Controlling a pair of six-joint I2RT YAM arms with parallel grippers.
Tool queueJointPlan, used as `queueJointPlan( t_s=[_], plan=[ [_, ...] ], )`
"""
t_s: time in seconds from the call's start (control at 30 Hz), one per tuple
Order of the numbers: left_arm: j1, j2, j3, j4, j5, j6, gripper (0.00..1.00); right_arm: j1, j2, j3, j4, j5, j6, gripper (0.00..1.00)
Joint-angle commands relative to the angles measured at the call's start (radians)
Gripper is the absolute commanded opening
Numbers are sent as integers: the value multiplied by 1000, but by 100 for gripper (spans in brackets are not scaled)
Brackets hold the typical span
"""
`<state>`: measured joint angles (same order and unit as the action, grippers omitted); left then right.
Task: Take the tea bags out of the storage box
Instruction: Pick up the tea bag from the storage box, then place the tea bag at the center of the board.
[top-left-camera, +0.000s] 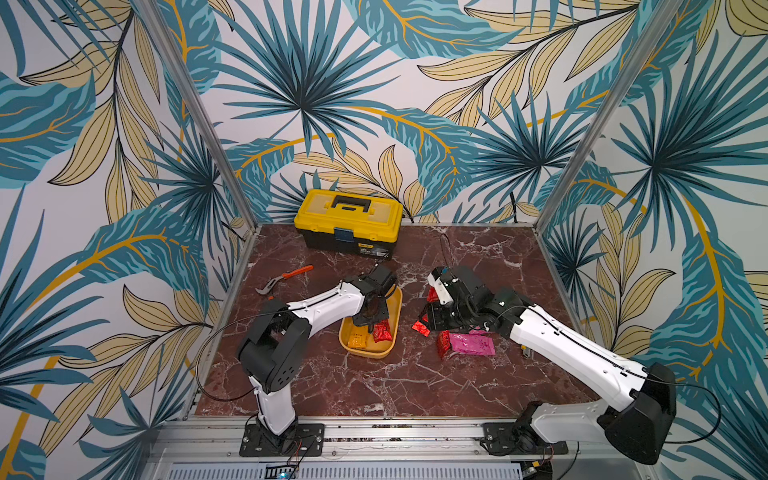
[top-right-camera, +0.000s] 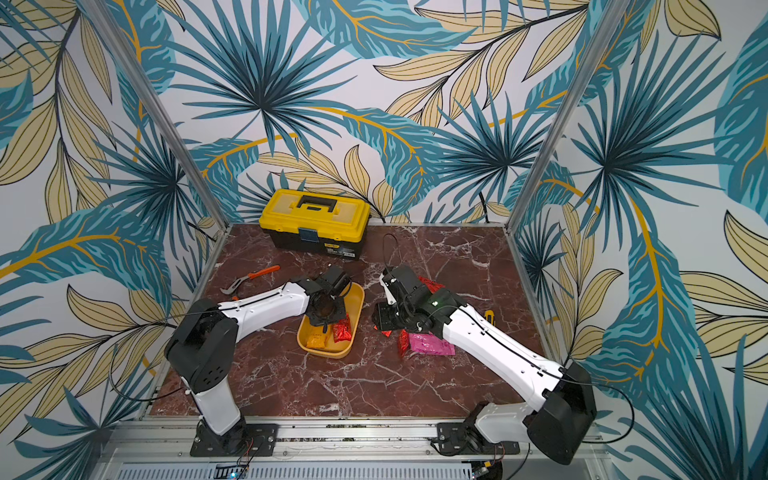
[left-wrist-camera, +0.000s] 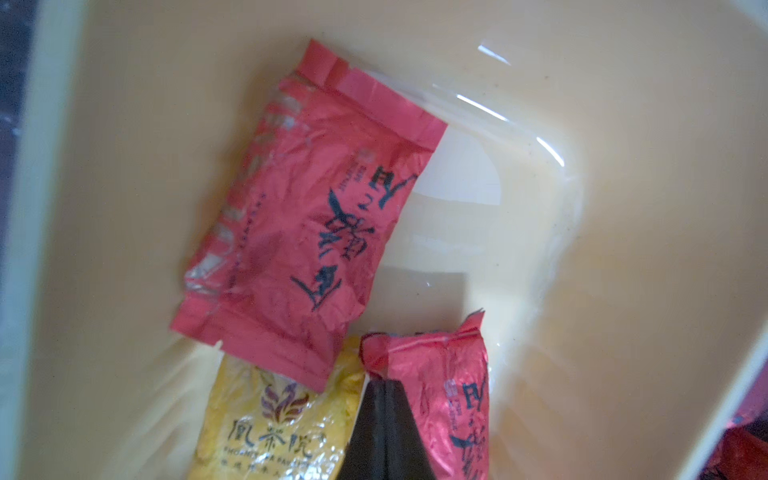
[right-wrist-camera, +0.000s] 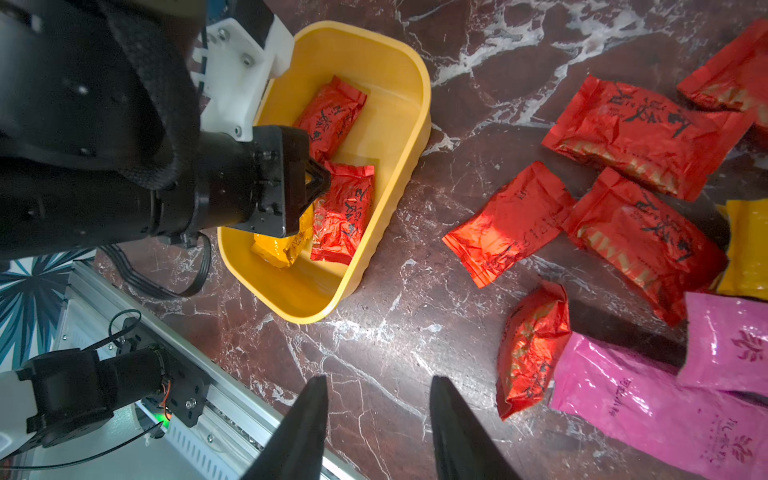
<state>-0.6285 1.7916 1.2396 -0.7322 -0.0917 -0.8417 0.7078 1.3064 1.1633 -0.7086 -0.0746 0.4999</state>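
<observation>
The yellow storage box (top-left-camera: 370, 352) sits mid-table. Three tea bags lie inside it: a flat red one (left-wrist-camera: 307, 220), an orange-yellow one (left-wrist-camera: 270, 424) and a second red one (left-wrist-camera: 449, 395). My left gripper (left-wrist-camera: 384, 380) reaches down into the box, jaws pressed together on a corner of that second red tea bag (right-wrist-camera: 345, 212). My right gripper (right-wrist-camera: 379, 379) hovers open over bare table, right of the box, holding nothing. Several red tea bags (right-wrist-camera: 511, 224), two pink ones (right-wrist-camera: 648, 407) and a yellow one (right-wrist-camera: 748, 249) lie on the table near it.
A yellow-lidded black toolbox (top-left-camera: 348, 220) stands at the back edge. Orange-handled pliers (top-left-camera: 284, 278) lie at the left behind the left arm. The red marble table (top-left-camera: 374, 386) is fenced by metal posts and a front rail (top-left-camera: 374, 432).
</observation>
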Motion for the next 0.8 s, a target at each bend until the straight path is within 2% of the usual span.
queueJointPlan(
  t_s=[0.0, 0.17, 0.4, 0.53, 0.77],
  plan=[
    [4, -81, 34, -46, -6, 15, 0, 3, -32, -15, -10, 49, -21, 46],
    [4, -166, 70, -111, -8, 40, 0, -34, -62, -12, -14, 49, -32, 46],
    [1, -207, 205, -186, 56, 82, 0, -188, -97, -15, -12, -81, -28, 46],
    [-4, -166, 327, -204, 108, 99, 0, -281, -118, -8, -14, -149, -34, 46],
    [-30, 16, 604, -237, 167, 122, 0, -399, -161, -29, -23, -226, -38, 47]
  ],
)
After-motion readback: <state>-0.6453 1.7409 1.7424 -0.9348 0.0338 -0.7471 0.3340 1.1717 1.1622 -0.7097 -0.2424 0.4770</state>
